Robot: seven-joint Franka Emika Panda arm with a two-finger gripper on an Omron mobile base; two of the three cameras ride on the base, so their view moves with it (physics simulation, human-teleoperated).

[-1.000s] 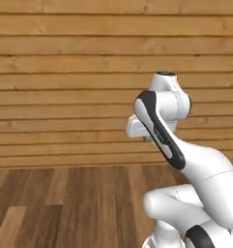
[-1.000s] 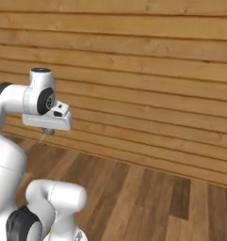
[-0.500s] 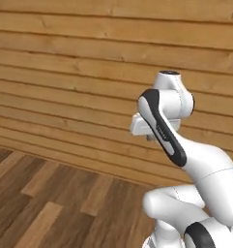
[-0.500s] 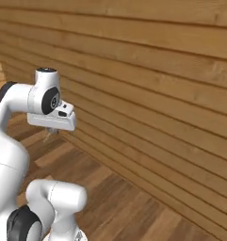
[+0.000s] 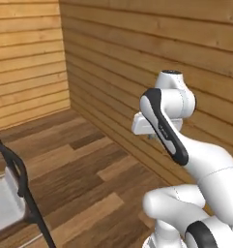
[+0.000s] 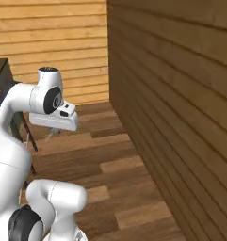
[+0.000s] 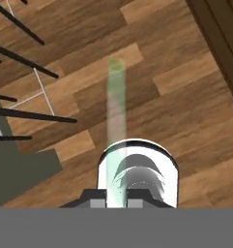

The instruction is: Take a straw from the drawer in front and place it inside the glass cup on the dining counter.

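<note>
Broadly, the biggest hazard is the plank wall (image 5: 137, 58), which runs close along one side of the base: in the right base view it crowds the whole right half, and a wide swing of the arm (image 5: 185, 150) toward it could knock the hand and jolt what it carries. Below, the wooden floor (image 6: 129, 188) lies far under the hand, so anything let go would be lost to the task. Next in size is the dark-framed stool (image 5: 21, 189) at the left; in the hand view its thin black legs spread near the straw's line, and brushing one could lever the stick sideways. The tool (image 7: 115, 202) appears pinched together on the straw (image 7: 116, 111), which rises straight out from between the tips, pale and half see-through. The hold is at the very foot of a long, thin stick, so I judge that a sharp turn could make it pivot or slide. A tilted straw would then catch the rim of the cup at the counter.
</note>
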